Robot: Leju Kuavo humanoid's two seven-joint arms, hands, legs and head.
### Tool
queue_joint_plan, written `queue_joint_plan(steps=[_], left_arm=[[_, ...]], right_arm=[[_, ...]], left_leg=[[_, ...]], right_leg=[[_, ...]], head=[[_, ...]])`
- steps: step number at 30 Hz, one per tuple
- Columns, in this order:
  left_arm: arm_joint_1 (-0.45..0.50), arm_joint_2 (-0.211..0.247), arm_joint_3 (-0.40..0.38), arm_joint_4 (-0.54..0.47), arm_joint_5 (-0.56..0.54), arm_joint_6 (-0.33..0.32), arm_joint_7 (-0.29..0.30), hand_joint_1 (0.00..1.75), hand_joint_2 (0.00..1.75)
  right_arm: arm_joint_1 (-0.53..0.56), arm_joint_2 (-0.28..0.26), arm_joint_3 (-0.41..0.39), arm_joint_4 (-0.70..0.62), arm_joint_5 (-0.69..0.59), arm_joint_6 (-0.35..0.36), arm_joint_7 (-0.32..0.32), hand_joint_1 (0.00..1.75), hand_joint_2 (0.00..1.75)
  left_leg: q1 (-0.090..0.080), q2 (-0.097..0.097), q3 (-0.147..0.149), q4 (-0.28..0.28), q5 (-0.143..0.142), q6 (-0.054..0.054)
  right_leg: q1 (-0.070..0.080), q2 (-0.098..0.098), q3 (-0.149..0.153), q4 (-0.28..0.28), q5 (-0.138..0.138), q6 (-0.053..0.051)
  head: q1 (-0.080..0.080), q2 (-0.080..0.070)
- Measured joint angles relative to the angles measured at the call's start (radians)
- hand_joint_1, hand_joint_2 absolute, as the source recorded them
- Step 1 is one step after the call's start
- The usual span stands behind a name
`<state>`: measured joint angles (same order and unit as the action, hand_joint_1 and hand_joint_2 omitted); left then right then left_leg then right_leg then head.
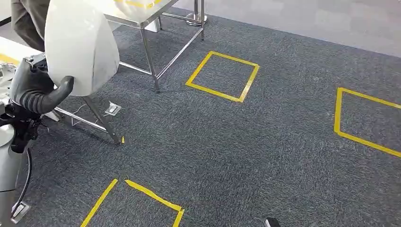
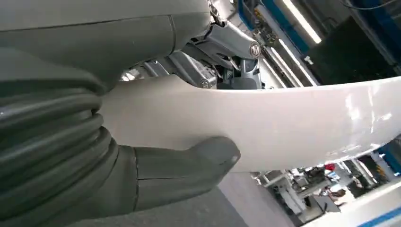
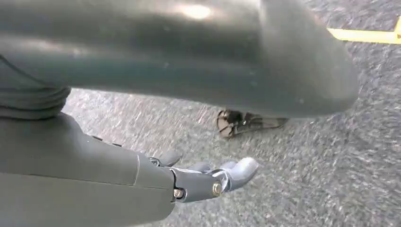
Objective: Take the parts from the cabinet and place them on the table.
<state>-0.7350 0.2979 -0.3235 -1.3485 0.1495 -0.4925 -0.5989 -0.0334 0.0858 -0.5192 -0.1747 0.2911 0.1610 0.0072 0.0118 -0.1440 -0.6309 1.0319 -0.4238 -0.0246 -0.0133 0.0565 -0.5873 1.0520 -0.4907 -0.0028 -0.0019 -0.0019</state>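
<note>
A large white curved shell part (image 1: 80, 42) is up at the left of the head view. My left hand (image 1: 40, 92) grips it from below, with the thick grey thumb (image 2: 189, 165) pressed across the smooth white surface of the part (image 2: 283, 127). My right hand (image 3: 203, 182) hangs over the grey carpet with its fingers stretched out and nothing in them. A metal-legged table (image 1: 137, 19) with yellow tape on its top stands just beyond the part.
A person in dark trousers (image 1: 28, 23) stands at the far left behind the part. Yellow tape squares (image 1: 222, 75) (image 1: 364, 120) mark the grey carpet, with another tape corner (image 1: 137, 198) close to me. A small metal piece (image 1: 112, 109) lies by the table legs.
</note>
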Motion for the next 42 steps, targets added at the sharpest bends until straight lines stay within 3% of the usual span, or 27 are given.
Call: queue_joint_plan(steps=[2, 4, 5, 7, 8, 10, 11, 12, 13, 14, 17, 19, 20, 22, 23, 24, 26, 27, 28, 30, 32, 33, 34, 35, 38, 40, 42], left_arm=[[0.003, 0.007, 0.003, 0.000, 0.000, 0.000, 0.000, 1.75, 1.75], [0.003, 0.014, 0.010, -0.003, 0.000, 0.001, 0.001, 1.75, 1.75], [0.003, 0.014, 0.010, -0.004, 0.001, 0.002, 0.000, 1.75, 1.75], [0.013, 0.014, 0.010, -0.004, 0.000, 0.002, 0.000, 1.75, 1.75], [0.018, 0.014, 0.010, -0.003, 0.000, 0.002, 0.000, 1.75, 1.75], [0.020, 0.014, 0.010, -0.004, 0.000, 0.002, 0.001, 1.75, 1.75], [0.020, 0.014, 0.010, -0.006, 0.000, 0.002, 0.000, 1.75, 1.75], [0.019, 0.014, 0.011, -0.008, 0.000, 0.002, 0.000, 1.75, 1.75], [0.016, 0.013, 0.010, -0.008, 0.000, 0.002, 0.001, 1.75, 1.75], [0.017, 0.013, 0.011, -0.011, 0.000, 0.002, -0.001, 1.75, 1.75], [0.023, 0.019, 0.018, -0.014, 0.000, 0.003, 0.001, 1.75, 1.75], [0.022, 0.020, 0.024, -0.025, 0.000, 0.003, 0.000, 1.75, 1.75], [0.023, 0.020, 0.024, -0.025, 0.000, 0.003, 0.001, 1.75, 1.75], [0.032, 0.020, 0.024, -0.025, 0.000, 0.003, 0.001, 1.75, 1.75], [0.039, 0.019, 0.024, -0.025, 0.000, 0.003, 0.001, 1.75, 1.75], [0.042, 0.019, 0.024, -0.025, -0.002, 0.003, 0.002, 1.75, 1.75], [0.041, 0.019, 0.024, -0.026, -0.003, 0.003, 0.003, 1.75, 1.75], [0.042, 0.019, 0.024, -0.028, -0.003, 0.003, 0.003, 1.75, 1.75], [0.041, 0.019, 0.024, -0.029, -0.003, 0.003, 0.002, 1.75, 1.75], [0.042, 0.021, 0.024, -0.029, -0.003, 0.003, 0.003, 1.75, 1.75], [0.046, 0.027, 0.026, -0.031, -0.003, 0.003, 0.003, 1.75, 1.75], [0.049, 0.032, 0.027, -0.032, -0.003, 0.003, 0.003, 1.75, 1.75], [0.045, 0.037, 0.029, -0.033, -0.003, 0.004, 0.002, 1.75, 1.75], [0.043, 0.036, 0.029, -0.033, -0.003, 0.004, 0.002, 1.75, 1.75], [0.054, 0.035, 0.029, -0.032, -0.003, 0.004, 0.003, 1.75, 1.75], [0.055, 0.035, 0.029, -0.033, -0.003, 0.004, 0.003, 1.75, 1.75], [0.053, 0.035, 0.029, -0.034, -0.003, 0.005, 0.003, 1.75, 1.75]], right_arm=[[-0.001, 0.001, 0.000, 0.000, 0.002, 0.000, -0.001, 0.00, 0.00], [-0.003, 0.001, 0.000, 0.000, 0.003, 0.001, -0.002, 0.00, 0.00], [0.000, 0.001, 0.000, 0.000, 0.003, 0.001, -0.002, 0.00, 0.00], [0.004, 0.000, 0.000, 0.000, 0.004, 0.001, -0.001, 0.00, 0.00], [0.004, 0.000, 0.000, 0.000, 0.004, 0.001, -0.001, 0.00, 0.00], [0.003, 0.000, 0.000, 0.000, 0.004, 0.001, -0.001, 0.00, 0.00], [0.002, 0.002, 0.000, 0.000, 0.005, 0.001, -0.001, 0.00, 0.00], [0.002, 0.001, 0.000, 0.000, 0.005, 0.002, -0.001, 0.00, 0.00], [0.002, 0.000, 0.000, 0.000, 0.005, 0.002, -0.002, 0.00, 0.00], [0.002, 0.000, 0.000, 0.000, 0.006, 0.002, -0.002, 0.00, 0.00], [-0.003, 0.000, 0.000, 0.000, 0.009, 0.002, -0.002, 0.00, 0.00], [-0.005, 0.000, 0.000, 0.000, 0.012, 0.003, -0.002, 0.00, 0.00], [-0.004, 0.000, 0.000, 0.000, 0.012, 0.006, -0.002, 0.00, 0.00], [0.002, 0.000, 0.000, 0.000, 0.013, 0.006, -0.002, 0.00, 0.00], [0.004, 0.000, 0.000, 0.000, 0.013, 0.006, -0.002, 0.00, 0.00], [0.004, 0.000, 0.000, 0.000, 0.013, 0.006, -0.001, 0.00, 0.00], [0.004, 0.000, 0.000, 0.000, 0.013, 0.006, -0.002, 0.00, 0.00], [0.004, -0.001, 0.000, 0.000, 0.013, 0.006, -0.002, 0.00, 0.00], [0.004, -0.002, 0.000, 0.000, 0.014, 0.006, -0.002, 0.00, 0.00], [0.003, -0.002, 0.000, 0.000, 0.014, 0.006, -0.002, 0.00, 0.00], [0.000, -0.002, 0.000, 0.000, 0.014, 0.006, -0.002, 0.00, 0.00], [-0.001, 0.001, 0.000, 0.000, 0.014, 0.006, -0.002, 0.00, 0.00], [-0.001, 0.000, 0.000, 0.000, 0.014, 0.007, -0.002, 0.00, 0.00], [0.000, 0.000, 0.000, 0.000, 0.014, 0.006, -0.002, 0.00, 0.00], [0.004, 0.000, 0.000, 0.000, 0.014, 0.006, -0.002, 0.00, 0.00], [0.004, 0.000, 0.000, 0.000, 0.014, 0.006, -0.002, 0.00, 0.00], [0.002, 0.000, 0.000, 0.000, 0.014, 0.006, -0.002, 0.00, 0.00]], left_leg=[[0.004, -0.022, -0.009, -0.004, 0.004, -0.016], [-0.005, 0.088, -0.036, 0.060, -0.040, -0.017], [-0.004, 0.115, -0.070, 0.135, -0.080, -0.020], [-0.002, 0.133, -0.141, 0.285, -0.137, -0.024], [-0.001, 0.135, -0.148, 0.300, -0.132, -0.024], [0.001, 0.146, -0.096, 0.204, -0.069, -0.026], [0.001, 0.168, -0.040, 0.103, -0.025, -0.025], [-0.001, 0.223, 0.005, 0.019, -0.008, -0.024], [-0.015, 0.230, 0.017, 0.007, -0.021, -0.015], [-0.009, 0.211, 0.011, 0.007, -0.017, 0.002], [-0.009, 0.173, 0.008, 0.005, -0.013, 0.019], [-0.001, 0.152, 0.011, 0.002, -0.011, 0.029], [0.000, 0.141, 0.010, 0.002, -0.011, 0.034], [-0.002, 0.115, 0.008, 0.002, -0.011, 0.038], [-0.003, 0.098, 0.008, 0.003, -0.011, 0.037], [-0.003, 0.082, 0.008, 0.003, -0.011, 0.037], [-0.003, 0.053, 0.009, 0.005, -0.009, 0.034], [-0.001, 0.041, 0.009, 0.006, -0.009, 0.032], [-0.005, 0.032, 0.005, 0.009, -0.009, 0.025], [-0.001, 0.007, -0.003, 0.006, -0.003, 0.010], [0.002, -0.017, -0.005, -0.003, 0.004, -0.006], [0.004, 0.002, -0.010, 0.002, -0.001, -0.007], [-0.005, 0.077, -0.023, 0.034, -0.026, -0.012], [-0.005, 0.113, -0.052, 0.095, -0.062, -0.017], [0.000, 0.137, -0.146, 0.295, -0.134, -0.027], [0.002, 0.142, -0.111, 0.231, -0.082, -0.030], [0.001, 0.183, -0.006, 0.044, -0.002, -0.028]], right_leg=[[-0.004, -0.028, 0.005, -0.014, 0.010, -0.018], [-0.002, -0.048, 0.008, -0.021, 0.014, -0.030], [0.000, -0.061, 0.008, -0.022, 0.013, -0.034], [0.002, -0.092, 0.007, -0.021, 0.011, -0.036], [0.002, -0.105, 0.007, -0.021, 0.010, -0.036], [0.002, -0.131, 0.009, -0.019, 0.006, -0.033], [0.001, -0.145, 0.012, -0.018, 0.002, -0.029], [0.006, -0.156, 0.017, -0.015, -0.003, -0.022], [0.015, -0.166, 0.015, -0.010, -0.009, -0.015], [0.015, -0.175, 0.019, -0.013, -0.009, -0.012], [0.017, -0.212, 0.031, -0.016, -0.017, 0.001], [0.008, -0.112, 0.008, 0.042, -0.057, 0.014], [0.006, -0.082, -0.030, 0.118, -0.094, 0.015], [0.007, -0.064, -0.109, 0.271, -0.152, 0.017], [0.008, -0.062, -0.133, 0.307, -0.151, 0.015], [0.008, -0.060, -0.131, 0.286, -0.124, 0.011], [0.007, -0.043, -0.066, 0.133, -0.027, 0.002], [0.007, -0.011, -0.024, 0.038, 0.015, -0.004], [0.004, 0.043, -0.009, -0.002, 0.006, -0.006], [0.007, 0.012, -0.009, -0.006, 0.009, -0.002], [0.007, -0.009, 0.000, -0.012, 0.015, -0.013], [0.001, -0.026, 0.004, -0.024, 0.022, -0.022], [0.003, -0.035, 0.008, -0.028, 0.023, -0.028], [0.004, -0.047, 0.007, -0.028, 0.023, -0.031], [0.006, -0.090, 0.006, -0.025, 0.019, -0.035], [0.006, -0.118, 0.007, -0.021, 0.014, -0.033], [0.005, -0.143, 0.011, -0.014, 0.006, -0.026]], head=[[0.000, 0.000], [-0.010, 0.000], [-0.010, 0.000], [-0.010, 0.000], [-0.010, 0.000], [-0.010, 0.000], [-0.011, 0.000], [-0.011, 0.000], [-0.012, 0.000], [-0.006, 0.000], [-0.005, 0.000], [-0.003, 0.000], [0.001, 0.000], [0.002, 0.000], [0.002, 0.000], [0.002, 0.000], [0.003, 0.000], [0.003, 0.000], [0.002, 0.000], [0.002, 0.000], [0.002, 0.000], [0.004, 0.000], [-0.007, 0.000], [-0.008, 0.000], [-0.008, 0.000], [-0.008, 0.000], [-0.008, 0.000]])
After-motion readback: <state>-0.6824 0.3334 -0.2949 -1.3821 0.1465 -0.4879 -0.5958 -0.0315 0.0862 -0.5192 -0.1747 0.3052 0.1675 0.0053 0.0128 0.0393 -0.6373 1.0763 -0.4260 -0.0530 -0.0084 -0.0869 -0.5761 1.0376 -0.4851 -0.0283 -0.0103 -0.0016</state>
